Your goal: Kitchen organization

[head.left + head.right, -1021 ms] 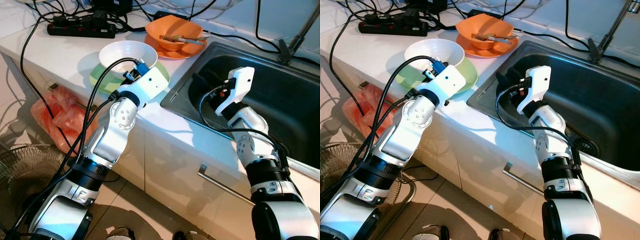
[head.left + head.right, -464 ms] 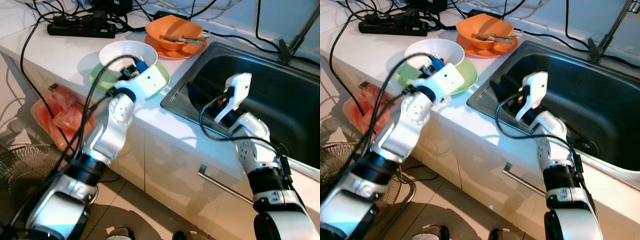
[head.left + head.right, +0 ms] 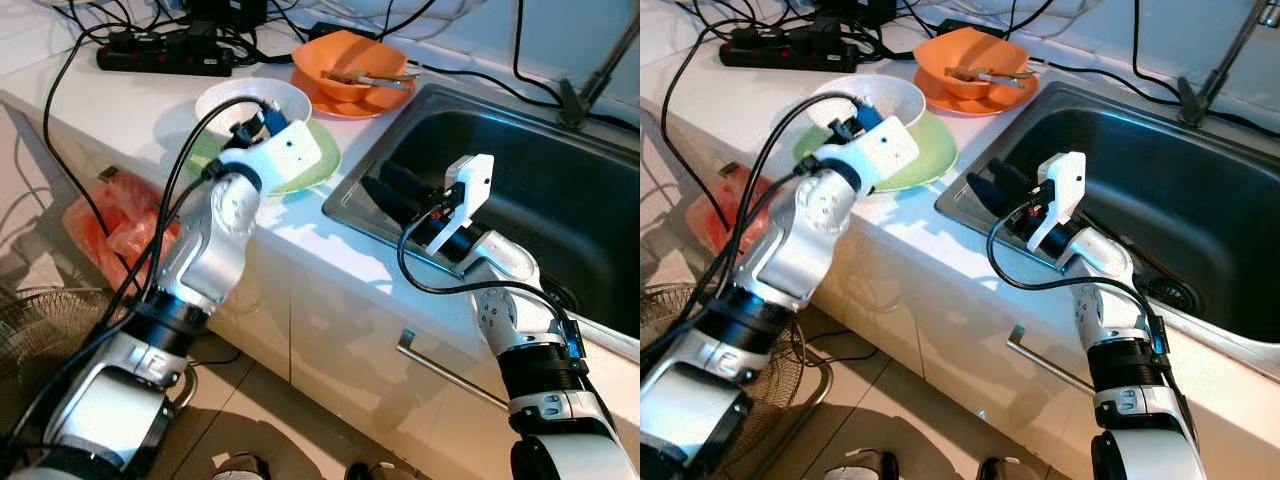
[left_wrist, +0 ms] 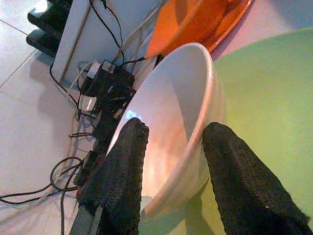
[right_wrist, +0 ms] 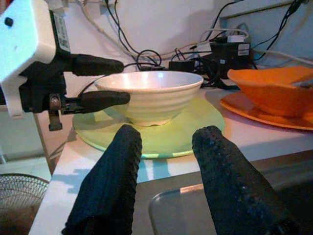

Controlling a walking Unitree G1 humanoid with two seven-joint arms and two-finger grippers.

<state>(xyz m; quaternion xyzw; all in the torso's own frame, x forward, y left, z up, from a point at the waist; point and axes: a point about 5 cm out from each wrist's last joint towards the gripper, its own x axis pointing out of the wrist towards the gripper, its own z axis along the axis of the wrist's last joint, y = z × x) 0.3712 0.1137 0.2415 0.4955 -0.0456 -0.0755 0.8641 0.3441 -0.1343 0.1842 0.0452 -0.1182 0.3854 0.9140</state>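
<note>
A white bowl (image 3: 250,98) stands on a light green plate (image 3: 312,170) on the white counter, left of the sink. My left gripper (image 4: 176,129) is open and straddles the bowl's (image 4: 171,107) near rim, one finger inside and one outside above the plate (image 4: 264,98). The right wrist view has that gripper (image 5: 122,81) side-on at the bowl (image 5: 149,95). My right gripper (image 3: 375,185) hovers over the sink's left edge, open with nothing between its fingers, pointing at the plate (image 5: 186,127).
Behind the green plate, an orange bowl (image 3: 345,55) holding utensils sits on an orange plate. A power strip (image 3: 160,48) and cables lie at the counter's back. The steel sink (image 3: 540,190) is on the right. An orange bag (image 3: 110,220) hangs from a cabinet handle and a fan (image 3: 40,320) is on the floor.
My left gripper has pushed forward onto the bowl's rim. My right gripper has swung left, towards the sink's edge and the plate.
</note>
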